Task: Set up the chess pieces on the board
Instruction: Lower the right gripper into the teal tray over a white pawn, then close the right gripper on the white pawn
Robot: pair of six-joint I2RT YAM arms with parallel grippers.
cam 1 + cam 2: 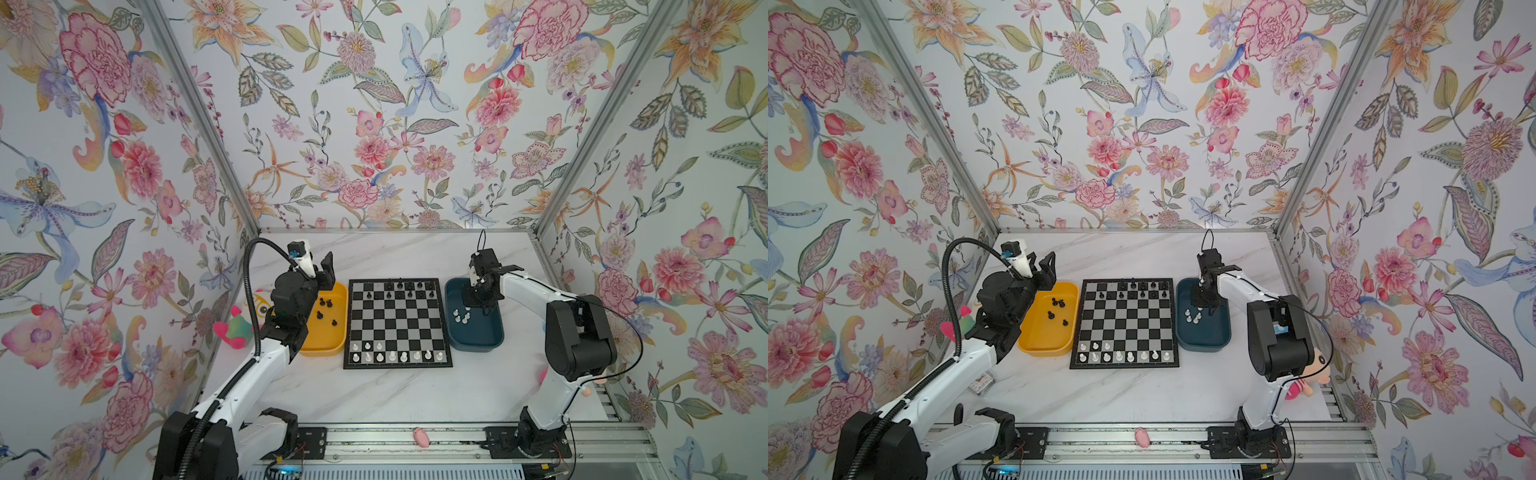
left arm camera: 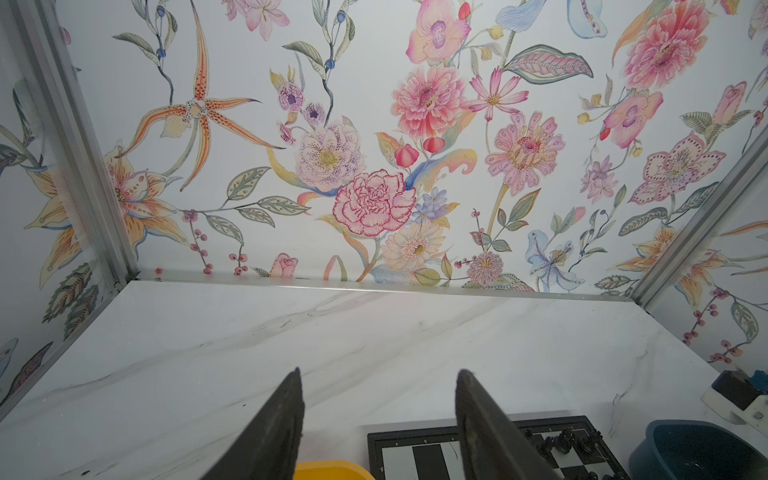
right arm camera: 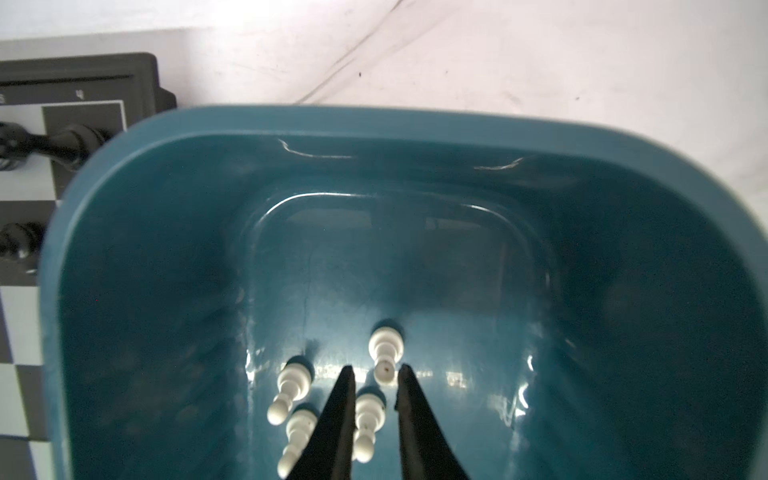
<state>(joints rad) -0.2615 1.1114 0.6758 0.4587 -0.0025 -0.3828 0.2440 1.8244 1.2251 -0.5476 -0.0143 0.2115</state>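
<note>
White marble-look tabletop (image 1: 395,395) carries a flat square chessboard with black and silver-grey squares (image 1: 397,328) in the middle. A shallow yellow plastic tray (image 1: 324,351) sits just beside it on the left and a deep dark blue plastic tray (image 1: 473,345) just beside it on the right.

Small white plastic chessmen (image 1: 397,356) fill the board's nearest row, with three more in the row behind, at the left end. Small black plastic chessmen (image 1: 399,286) stand in part of the two far rows. A handful of loose black pieces (image 1: 326,303) lie scattered in the yellow tray, and a cluster of white pawns (image 1: 462,316) lies in the blue tray.

The left gripper (image 2: 380,372) hangs in the air above the far end of the yellow tray. Its fingers are spread well apart with nothing between them.

The right gripper (image 3: 375,368) is dipped into the blue tray with its fingers only a little apart. One toppled white pawn (image 3: 368,419) lies between them, with blue floor showing between it and one finger, so it is not clamped. Another pawn (image 3: 386,349) lies just past the tips, and two more (image 3: 291,382) lie to one side.

A pink and green plush toy (image 1: 232,328) sits by the left arm, outside the yellow tray.
</note>
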